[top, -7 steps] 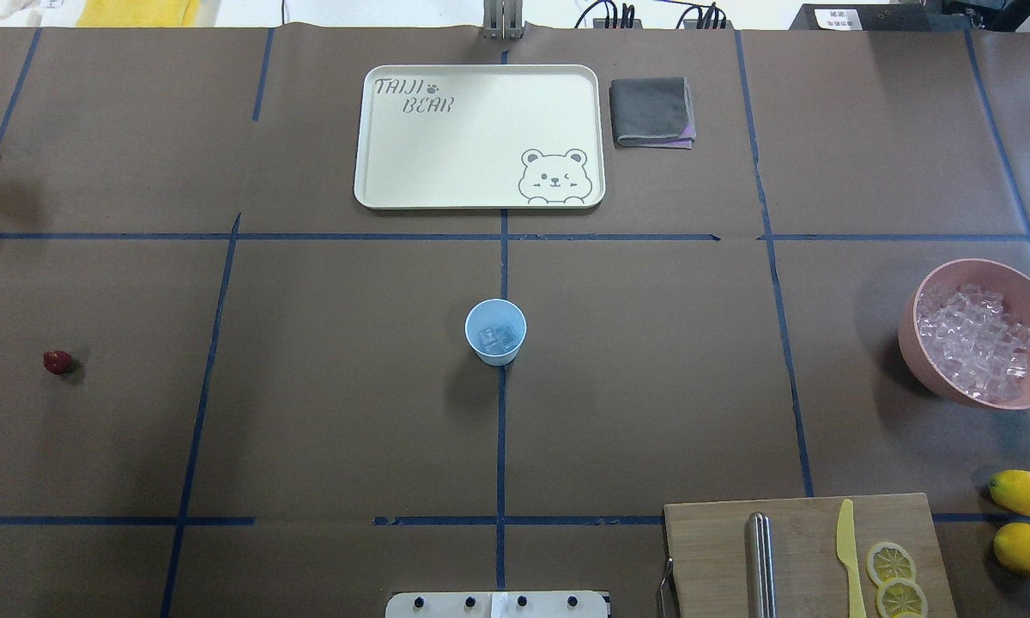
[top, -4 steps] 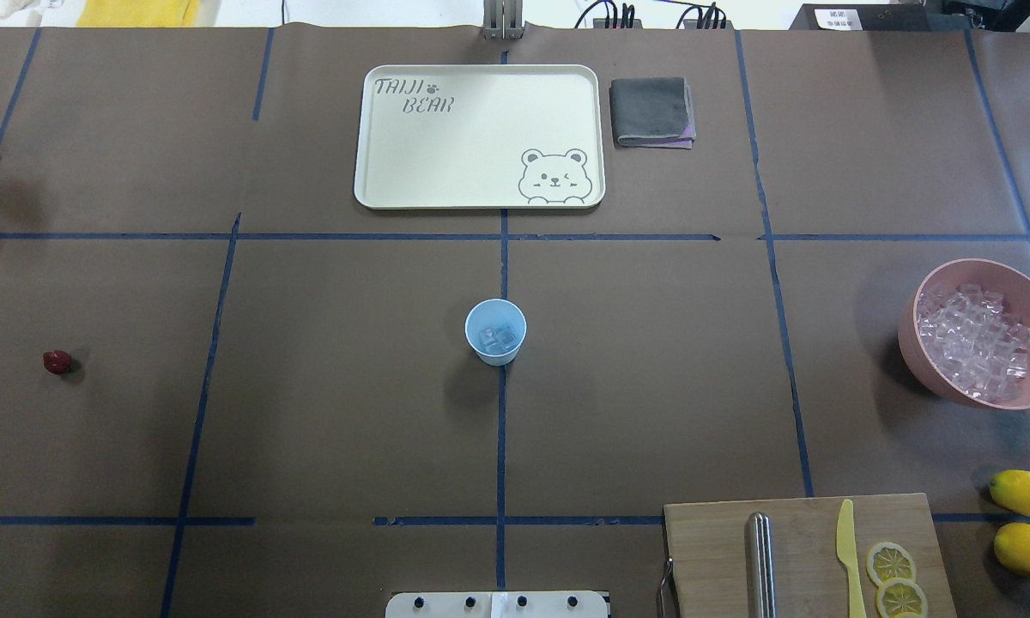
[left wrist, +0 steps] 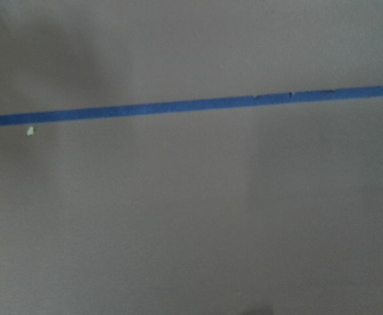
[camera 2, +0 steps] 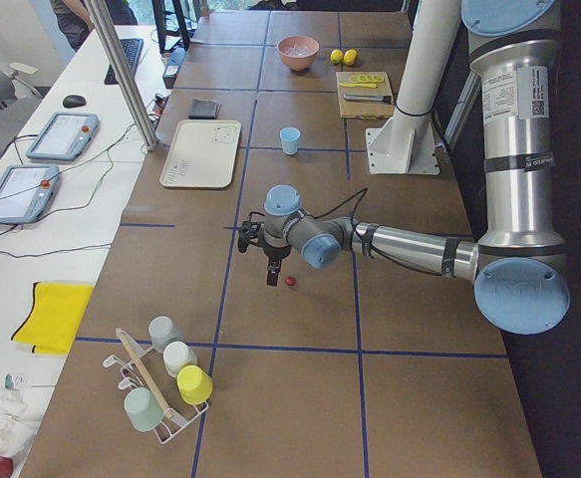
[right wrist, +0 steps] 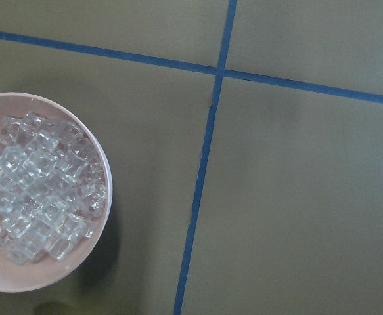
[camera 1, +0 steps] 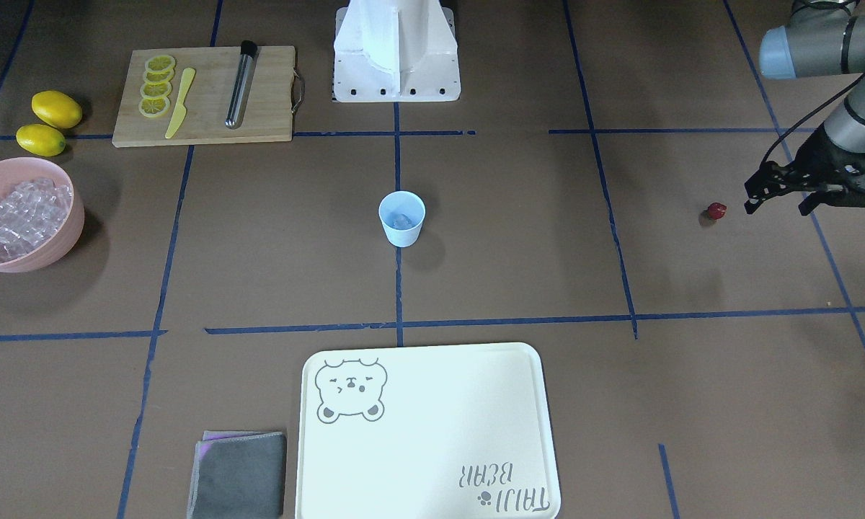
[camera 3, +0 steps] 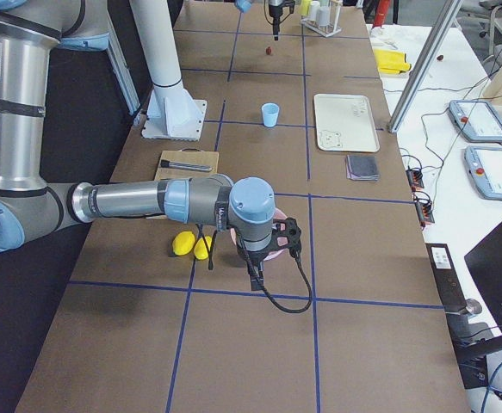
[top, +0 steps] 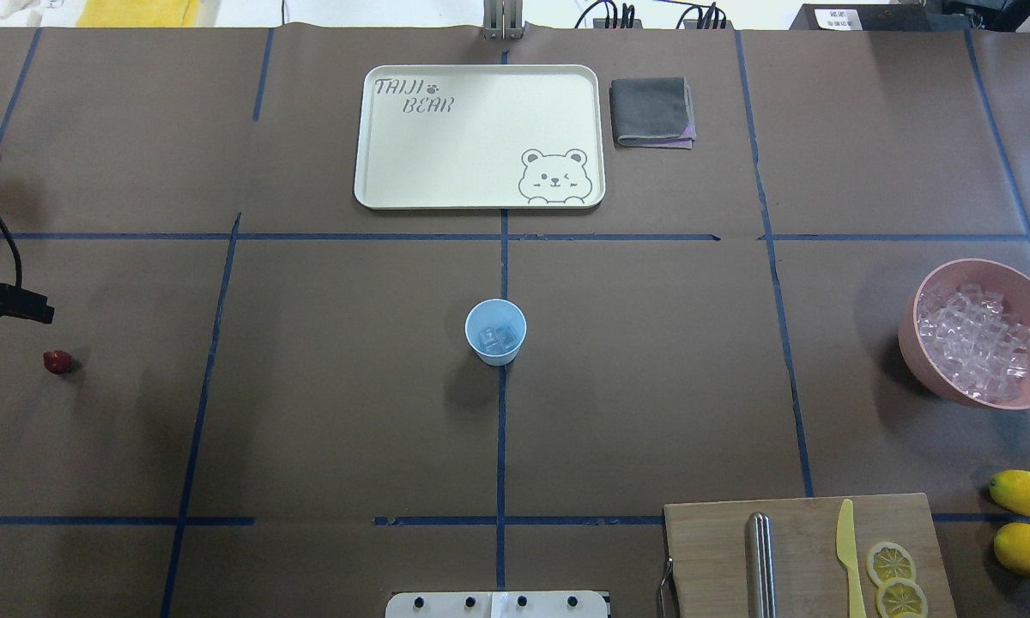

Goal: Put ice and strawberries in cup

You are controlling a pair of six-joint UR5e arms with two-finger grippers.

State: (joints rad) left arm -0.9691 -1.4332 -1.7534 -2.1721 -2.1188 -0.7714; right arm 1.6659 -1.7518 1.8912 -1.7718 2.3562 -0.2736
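Observation:
The pale blue cup stands upright at the table's middle with a few clear ice cubes in it; it also shows in the front-facing view. The dark red strawberry lies on the table at the far left, also in the front-facing view. My left gripper hovers just beside and above the strawberry, jaws open and empty; its tip shows at the overhead view's left edge. My right gripper shows only in the exterior right view, by the pink bowl; I cannot tell its state.
A pink bowl full of ice cubes stands at the right edge, also in the right wrist view. A cutting board with knife and lemon slices, two lemons, a bear tray and a grey cloth stand around.
My left gripper has come into the overhead view at the left edge, just beyond the strawberry. Cup, strawberry and bowl have not moved.

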